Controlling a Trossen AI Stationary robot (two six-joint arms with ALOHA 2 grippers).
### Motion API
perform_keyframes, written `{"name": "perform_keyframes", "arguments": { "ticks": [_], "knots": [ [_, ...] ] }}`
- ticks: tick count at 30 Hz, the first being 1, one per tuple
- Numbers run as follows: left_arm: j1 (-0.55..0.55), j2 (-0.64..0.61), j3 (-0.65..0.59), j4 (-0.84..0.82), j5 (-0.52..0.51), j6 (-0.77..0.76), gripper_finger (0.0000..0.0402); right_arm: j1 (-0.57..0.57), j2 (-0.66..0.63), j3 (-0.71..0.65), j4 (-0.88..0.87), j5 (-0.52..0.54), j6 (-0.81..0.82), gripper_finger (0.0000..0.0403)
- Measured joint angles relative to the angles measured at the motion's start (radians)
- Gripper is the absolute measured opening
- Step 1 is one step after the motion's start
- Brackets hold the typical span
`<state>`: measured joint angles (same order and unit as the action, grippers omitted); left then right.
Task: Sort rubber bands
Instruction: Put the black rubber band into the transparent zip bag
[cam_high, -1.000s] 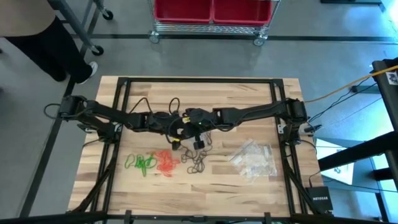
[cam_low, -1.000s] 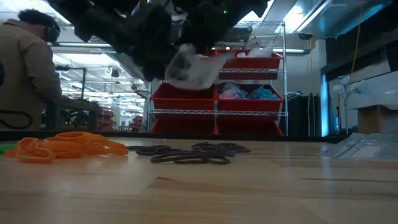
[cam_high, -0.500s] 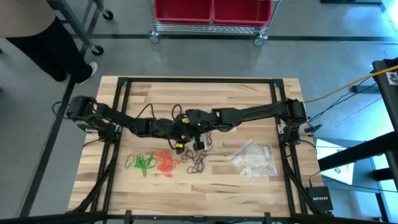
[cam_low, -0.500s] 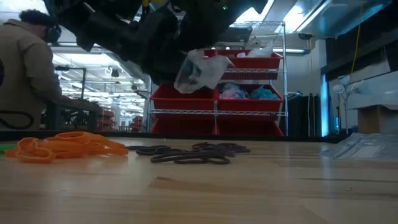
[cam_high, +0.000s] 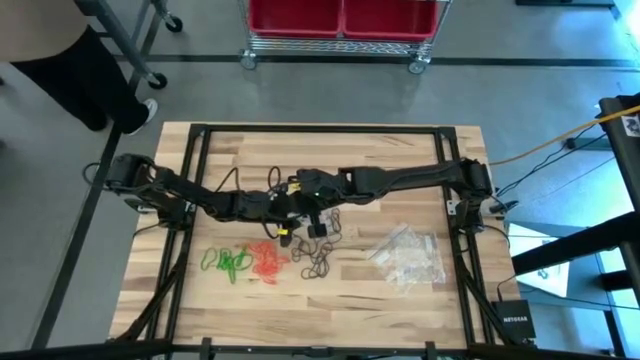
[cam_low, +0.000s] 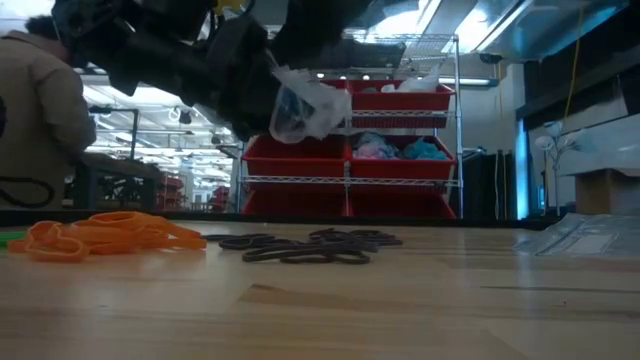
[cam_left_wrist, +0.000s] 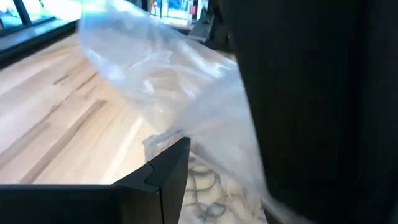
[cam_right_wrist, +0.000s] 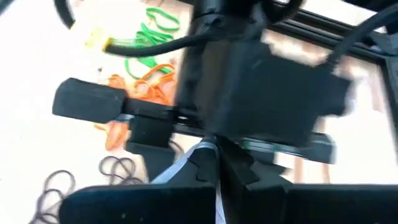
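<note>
The right end effector (cam_right_wrist: 214, 163) pinches a clear bag (cam_low: 300, 105); the left end effector (cam_left_wrist: 205, 162), open, closes beside it. A misgrip could drop it on the rubber bands (cam_high: 262, 262) below.

A: Where is passage blocked, taking the black rubber bands (cam_high: 318, 262) as reference?

B: Directly above and behind them. Both arms meet there, the left gripper (cam_high: 291, 205) and right gripper (cam_high: 305, 192) close together, with a clear plastic bag (cam_low: 303, 104) hanging between them over the table (cam_high: 400, 160).

A: And to the sides?

B: The orange rubber bands (cam_high: 266, 260) lie just beside the black ones, the green rubber bands (cam_high: 228, 262) beyond. On the opposite side sits a pile of clear bags (cam_high: 408, 258), with bare wood between it and the black bands.
</note>
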<state>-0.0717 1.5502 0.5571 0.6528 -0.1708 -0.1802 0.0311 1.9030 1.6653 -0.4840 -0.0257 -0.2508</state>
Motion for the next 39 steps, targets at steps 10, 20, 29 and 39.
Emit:
{"name": "perform_keyframes", "arguments": {
  "ticks": [10, 20, 29, 39],
  "knots": [
    [0.002, -0.075, -0.003, -0.097, 0.002, 0.004, 0.0162, -0.001, -0.002, -0.001, -0.042, 0.026, -0.012, 0.0000],
    [0.013, -0.084, -0.002, -0.128, -0.008, -0.018, 0.0162, -0.005, -0.002, 0.019, -0.065, 0.009, -0.017, 0.0000],
    [0.033, -0.219, -0.003, -0.221, -0.026, 0.050, 0.0162, -0.005, -0.004, -0.020, -0.064, 0.001, 0.001, 0.0000],
    [0.047, -0.515, -0.003, -0.656, -0.047, -0.026, 0.0162, -0.005, -0.005, -0.021, -0.071, -0.001, 0.011, 0.0000]
  ]
}}
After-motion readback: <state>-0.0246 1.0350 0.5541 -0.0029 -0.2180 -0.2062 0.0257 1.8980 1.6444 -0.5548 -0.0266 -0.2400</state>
